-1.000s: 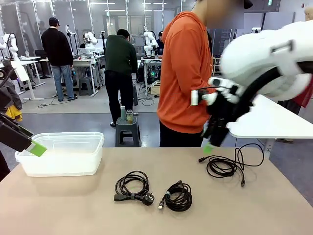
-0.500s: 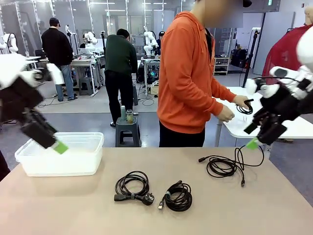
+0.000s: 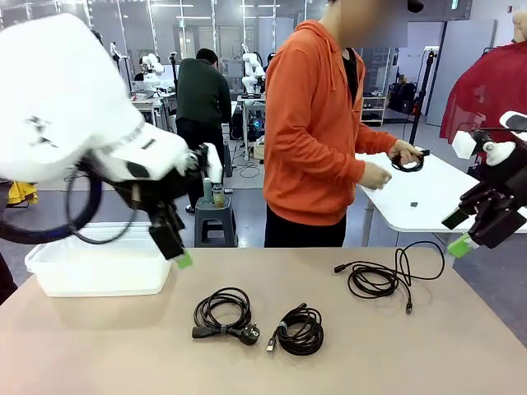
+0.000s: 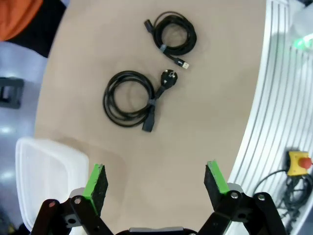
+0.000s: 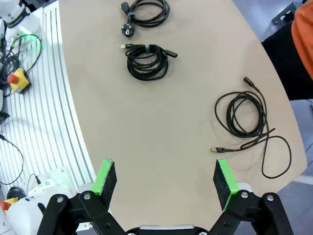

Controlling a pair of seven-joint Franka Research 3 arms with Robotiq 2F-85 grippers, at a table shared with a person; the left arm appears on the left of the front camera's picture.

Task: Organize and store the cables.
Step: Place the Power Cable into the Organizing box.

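Near us on the counter lie a plug cable and a small coil, with a loose cable farther right. Our left jaws and right jaws hang wide open, empty. The loose cable may trail and snag when we lift it.

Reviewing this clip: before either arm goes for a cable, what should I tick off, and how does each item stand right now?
1. Left hand open, nothing held: ok.
2. Right hand open, nothing held: ok.
3. Plug cable, smaller coil and loose cable lie apart on the table: ok.
4. Loose cable neatly bundled: not ok, its ends trail out.
5. Bin empty: cannot tell, the left arm covers part of it.
6. Person's hands away from these cables: ok, busy at the white table behind.
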